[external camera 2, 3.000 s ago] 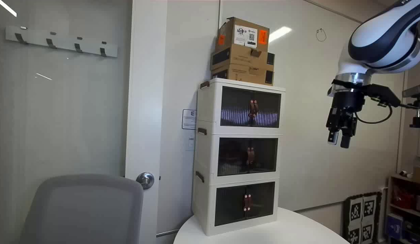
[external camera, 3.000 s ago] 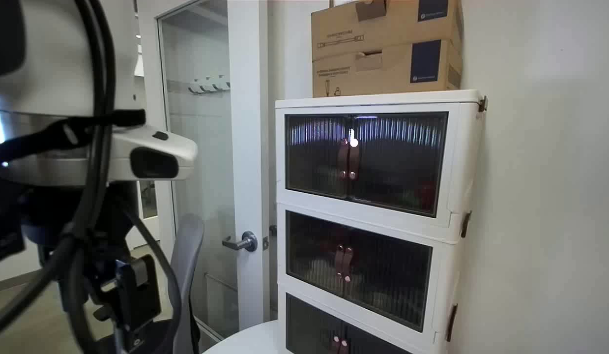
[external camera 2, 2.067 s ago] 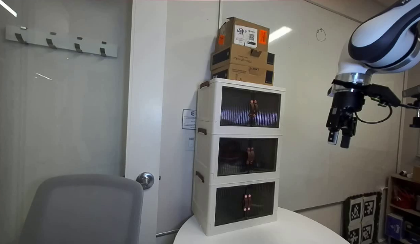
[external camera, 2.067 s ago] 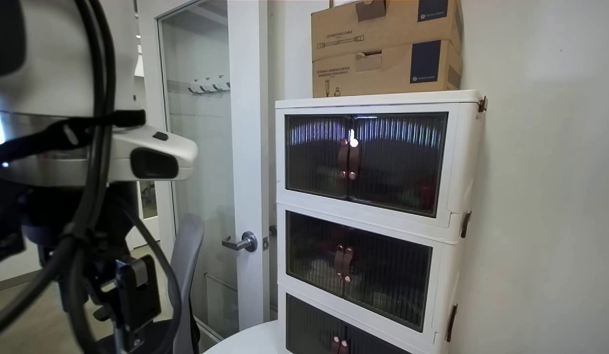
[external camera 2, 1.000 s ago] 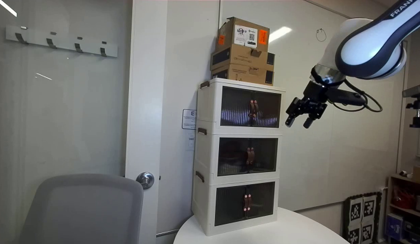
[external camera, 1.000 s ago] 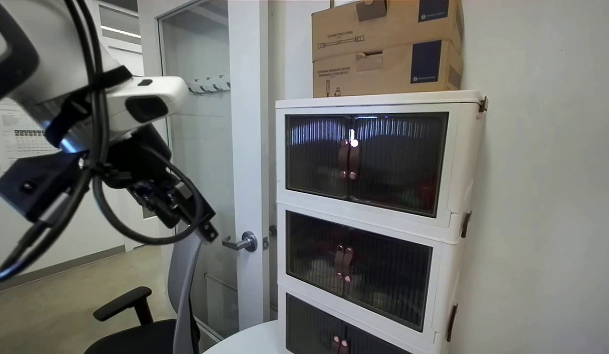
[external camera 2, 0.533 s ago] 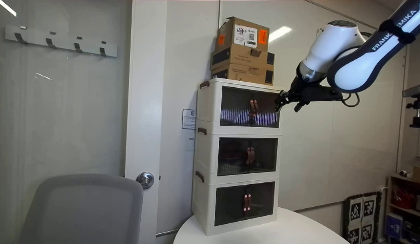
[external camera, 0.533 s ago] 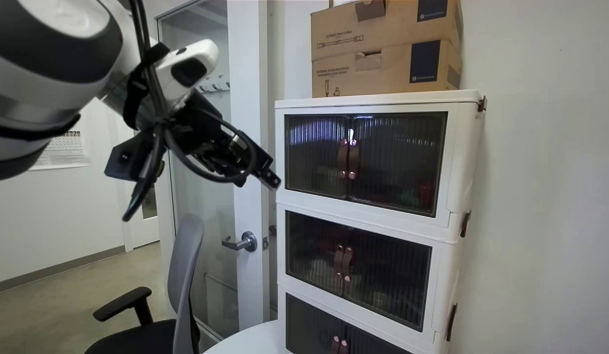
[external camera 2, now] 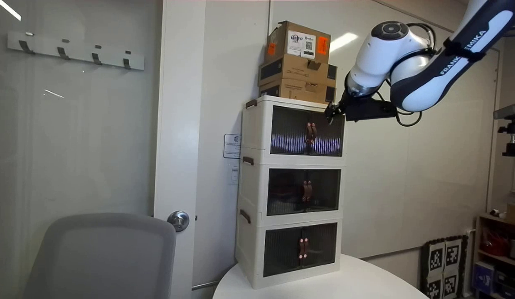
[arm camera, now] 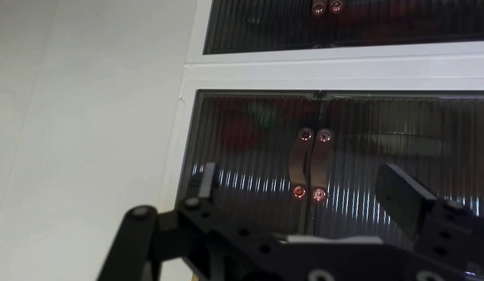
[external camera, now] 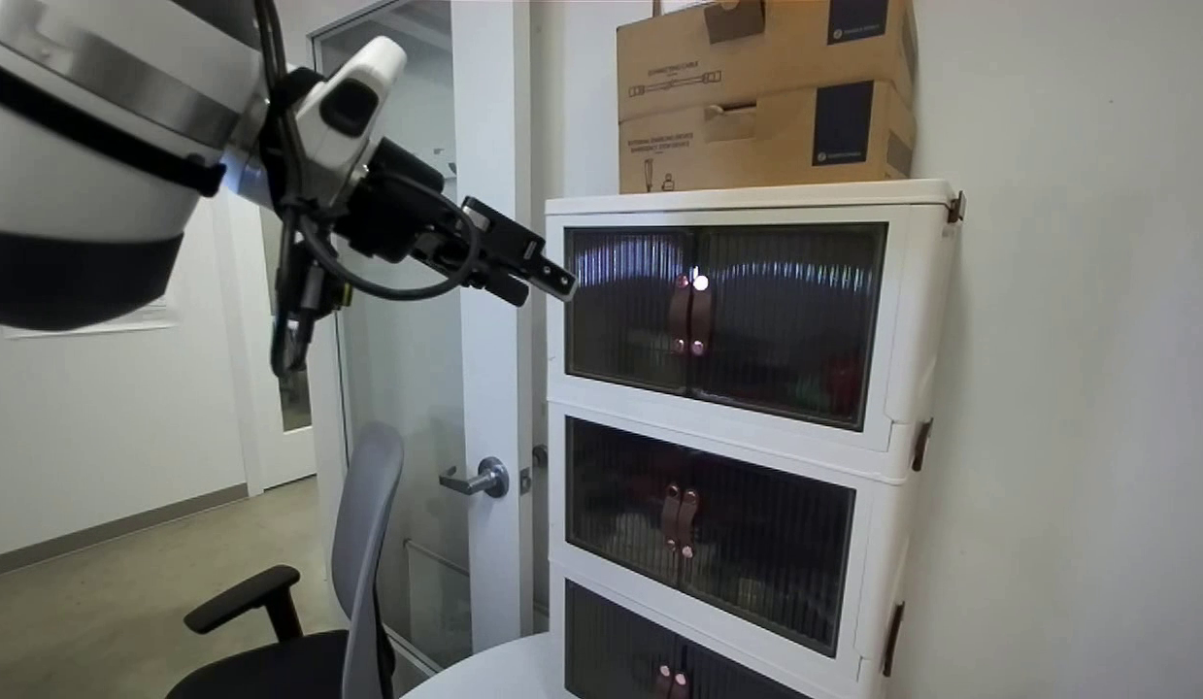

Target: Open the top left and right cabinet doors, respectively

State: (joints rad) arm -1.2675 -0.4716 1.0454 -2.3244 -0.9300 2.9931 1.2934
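The top left door [external camera: 620, 325] and the top right door [external camera: 795, 340] front the uppermost tier [external camera: 912, 320] of the white cabinet [external camera: 727, 199], both closed, their brown strap handles [external camera: 700, 320] side by side at the seam. The wrist view has this tier upside down, so the top right door lies to its left, red and green patches [arm camera: 242, 134] hard to make out behind the ribbed panel. Only there does the full spread of the gripper [arm camera: 298, 169] read clearly: released, fingers [arm camera: 207, 181] well apart, both handles visible between them. In an exterior view it is a dark cluster whose tip covers the upper corner of the top right door; it hangs in front, apart from the handles. In an exterior view the cabinet shows whole, down to the white table [external camera 2: 365, 282], a labelled box [external camera 2: 296, 45] topping the cartons [external camera 2: 307, 94]; in an exterior view the bottom tier [external camera: 611, 636] is cut off. In both exterior views the arm [external camera 2: 373, 58] runs out of frame
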